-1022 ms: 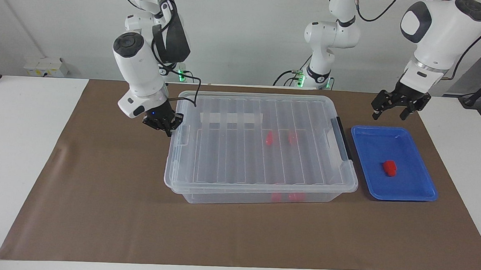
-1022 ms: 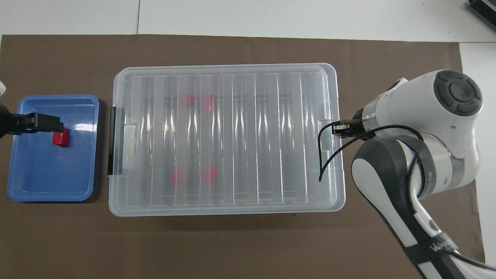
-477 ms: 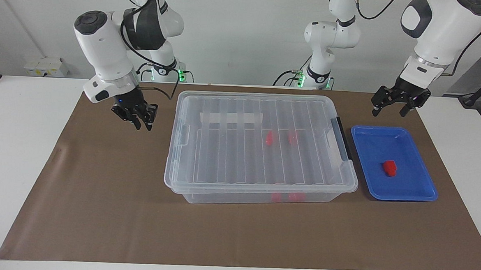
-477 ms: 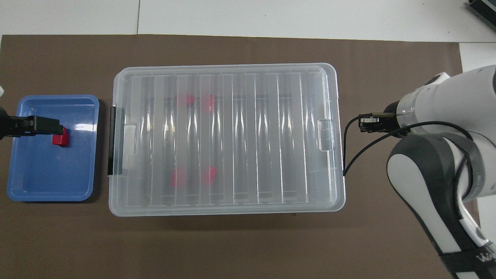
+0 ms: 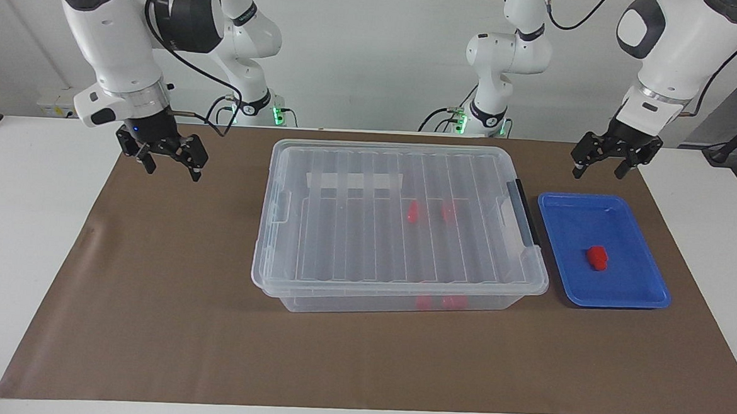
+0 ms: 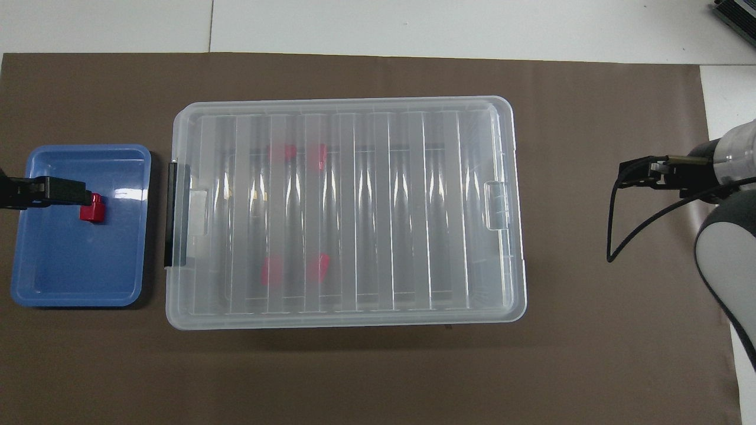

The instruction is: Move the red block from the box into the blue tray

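Currently you have the red block (image 5: 597, 257) lying in the blue tray (image 5: 647, 296); the box (image 5: 396, 284) is lidded; left gripper (image 5: 604, 166) and right gripper (image 5: 170, 165) hang spread, empty.

Red block (image 6: 92, 211) lies in blue tray (image 6: 77, 277) at my left arm's end of the mat (image 6: 378, 372). Lidded clear box (image 6: 345, 212) mid-mat. My left gripper (image 6: 56, 192) over tray; right gripper (image 6: 641, 174) over bare mat.
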Available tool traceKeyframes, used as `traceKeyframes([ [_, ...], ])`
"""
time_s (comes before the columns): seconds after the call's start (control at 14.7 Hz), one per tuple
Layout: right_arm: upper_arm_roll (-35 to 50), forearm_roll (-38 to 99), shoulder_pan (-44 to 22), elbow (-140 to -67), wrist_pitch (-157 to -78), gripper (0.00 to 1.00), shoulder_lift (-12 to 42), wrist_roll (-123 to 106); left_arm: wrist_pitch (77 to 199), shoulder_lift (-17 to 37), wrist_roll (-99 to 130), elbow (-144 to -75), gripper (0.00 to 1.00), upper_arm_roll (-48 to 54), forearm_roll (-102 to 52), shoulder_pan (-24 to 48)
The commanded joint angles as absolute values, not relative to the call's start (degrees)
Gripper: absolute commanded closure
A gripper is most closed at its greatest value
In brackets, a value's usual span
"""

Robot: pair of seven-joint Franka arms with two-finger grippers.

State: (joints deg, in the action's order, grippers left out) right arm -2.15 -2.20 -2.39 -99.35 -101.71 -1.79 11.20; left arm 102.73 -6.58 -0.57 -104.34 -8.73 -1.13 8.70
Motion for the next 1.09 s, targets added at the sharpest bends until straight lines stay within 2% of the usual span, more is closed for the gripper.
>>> traceKeyframes([
  [0.0,-1.67,-2.3,-0.88,-94.32,-96.0,0.0,-1.32,11.78,102.39,-8.09,0.0,-105.73,0.0,-9.32,-1.67,9.23],
  [0.54,-1.41,-0.44,-0.79,-82.27,-82.98,0.0,1.93,11.43,102.39,-8.09,0.09,-105.64,0.0,-9.32,-1.67,9.14],
  [0.68,-1.41,-0.44,-1.23,-84.62,-81.92,0.0,-0.16,10.9,102.39,-8.09,0.0,-105.64,0.0,-9.32,-1.67,9.14],
  [1.02,-1.58,1.58,-0.7,-86.13,-81.74,0.0,-0.97,9.49,102.3,-8.09,0.0,-105.73,0.0,-9.32,-1.67,9.14],
])
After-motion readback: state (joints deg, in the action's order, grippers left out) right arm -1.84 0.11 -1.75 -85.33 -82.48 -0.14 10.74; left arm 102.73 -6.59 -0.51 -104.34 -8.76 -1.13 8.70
